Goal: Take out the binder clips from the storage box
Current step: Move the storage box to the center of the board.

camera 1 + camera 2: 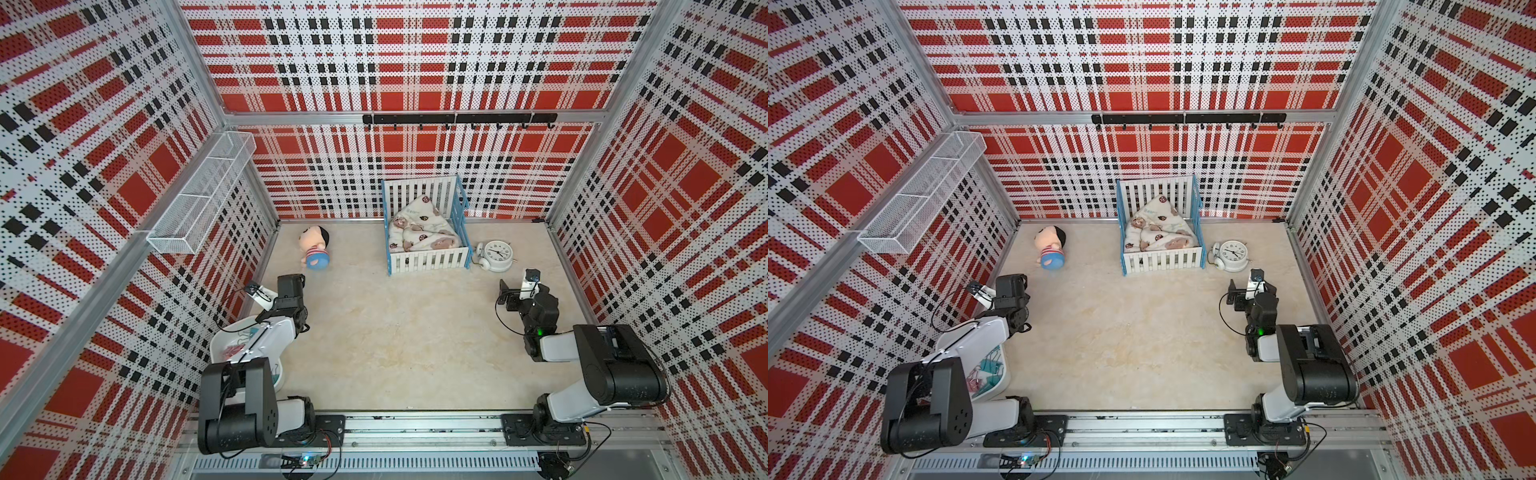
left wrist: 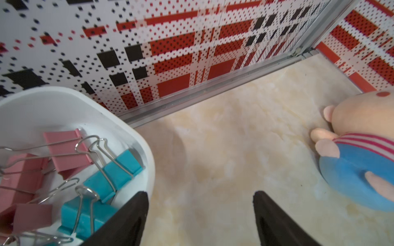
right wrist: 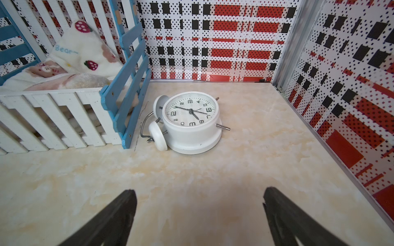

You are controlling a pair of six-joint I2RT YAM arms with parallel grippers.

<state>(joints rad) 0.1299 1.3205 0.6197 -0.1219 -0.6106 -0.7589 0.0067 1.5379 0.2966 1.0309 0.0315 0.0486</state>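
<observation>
Left wrist view: binder clips (image 2: 68, 153) lie in the storage box (image 2: 149, 161) by the wall | our left jaws open, empty, at its rim | right jaws wide, empty | we should center on one blue clip (image 2: 122, 168).

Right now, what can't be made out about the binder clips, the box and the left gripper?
- Clip count: the left wrist view's edge cuts off the storage box, and the left gripper covers some binder clips.
- Box outline: the left arm covers most of it in both top views.
- Whether the gripper touches the box: the wrist view shows overlap only, and the arm blocks both top views.
</observation>
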